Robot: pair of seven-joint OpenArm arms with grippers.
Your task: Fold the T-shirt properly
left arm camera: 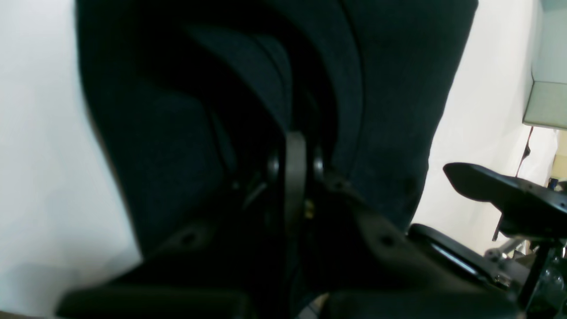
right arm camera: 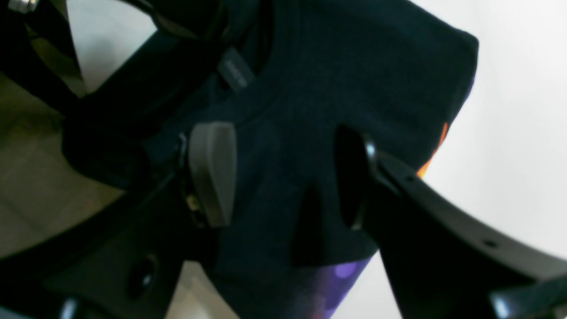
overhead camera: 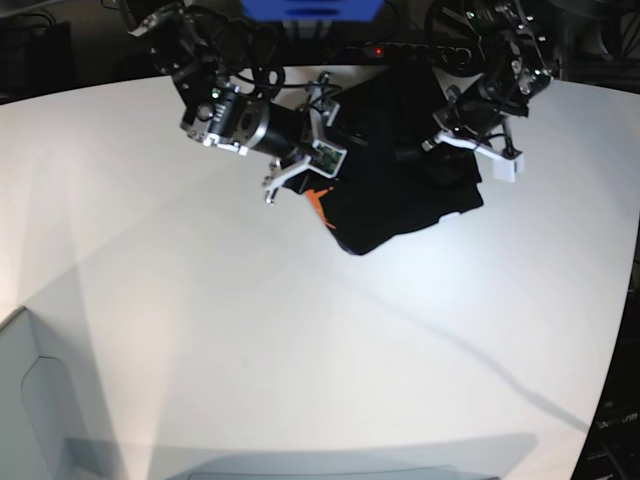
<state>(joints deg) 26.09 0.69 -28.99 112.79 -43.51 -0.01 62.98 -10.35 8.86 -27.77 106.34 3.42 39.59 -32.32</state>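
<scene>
Black cloth fills most of both wrist views; the T-shirt (overhead camera: 400,180) is bunched at the far side of the white table (overhead camera: 300,330), between my two arms with its lower edge hanging toward the tabletop; my right gripper (right arm camera: 283,177) sits on the base view's left, its jaws spread and empty with the shirt beyond the fingertips; one grey pad (right arm camera: 212,173) shows in front of the cloth and the other finger (right arm camera: 354,177) stands apart from it, also in front of the cloth, so I read it as part open and not holding the fabric; a small grey tag (right arm camera: 237,73) lies on the cloth above that pad; purple print (right arm camera: 336,274) shows at the shirt's lower edge and an orange sliver (right arm camera: 436,146) along its right edge; in the base view the same orange patch (overhead camera: 320,205) peeks out just below my right gripper (overhead camera: 320,160); my left gripper (left arm camera: 294,168), on the base view's right, has its two fingers drawn close together with dark cloth draped over and around them; the view is very dark there, so I take it as pinched on the T-shirt (left arm camera: 390,88) but the contact itself is murky; the left gripper (overhead camera: 450,140) in the base view is buried in the upper right of the shirt; part of the other arm (left arm camera: 509,195) shows at the right of the left wrist view, apart from the cloth; a blue object (overhead camera: 310,10) sits at the table's far edge
</scene>
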